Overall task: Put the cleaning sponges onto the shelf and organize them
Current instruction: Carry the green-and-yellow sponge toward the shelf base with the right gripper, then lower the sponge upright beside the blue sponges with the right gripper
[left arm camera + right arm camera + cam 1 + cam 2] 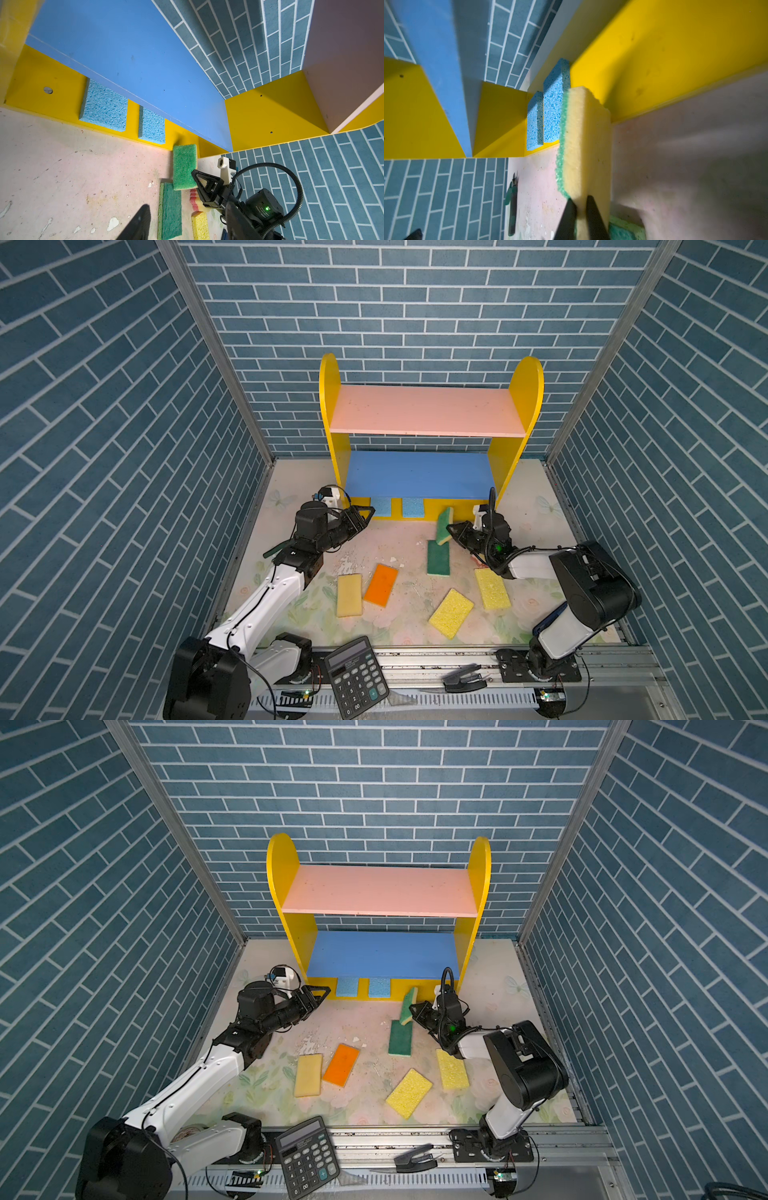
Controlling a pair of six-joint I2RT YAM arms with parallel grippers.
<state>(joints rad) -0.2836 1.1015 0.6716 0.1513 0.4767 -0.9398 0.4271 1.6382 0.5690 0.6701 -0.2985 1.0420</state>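
shelf [524, 398]: three levels, yellow round-topped side panels, pink top board [428, 410], blue middle board [415, 472], yellow base [462, 509]. Stands at back of floral table mat [540, 526].

On yellow base, toward shelf's left panel: light-blue foam sponge [381, 507], flat. Just beside it toward shelf middle, small gap between: second light-blue foam sponge [412, 508]. Back ends of both under blue middle board in both top views.

right gripper [452, 529]: at shelf front, right of shelf middle. Jaws narrow, pinching near end of green-topped yellow foam sponge [444, 524]; own wrist view shows yellow foam between fingers [592, 212]. Sponge tilted: far end over front lip of yellow base, just right of second light-blue foam sponge, near end raised off mat. Contact with base: can't tell.

left gripper [368, 514]: at shelf front, by foot of left panel, near first light-blue sponge. Jaws apart, nothing between. Both fingers in own wrist view.

Flat on mat in front of shelf: dark-green flat sponge [438, 558], partly under raised end of held sponge. Farther out from shelf: pale-yellow flat sponge [349, 595] and orange flat sponge [381, 585] side by side, left of shelf middle; bright-yellow porous sponge [451, 613] and second bright-yellow porous sponge [492, 589] toward right panel side. pink-and-yellow piece [195, 201] below right gripper, mostly hidden.

Farthest from shelf, on front rail: black calculator [357, 676].
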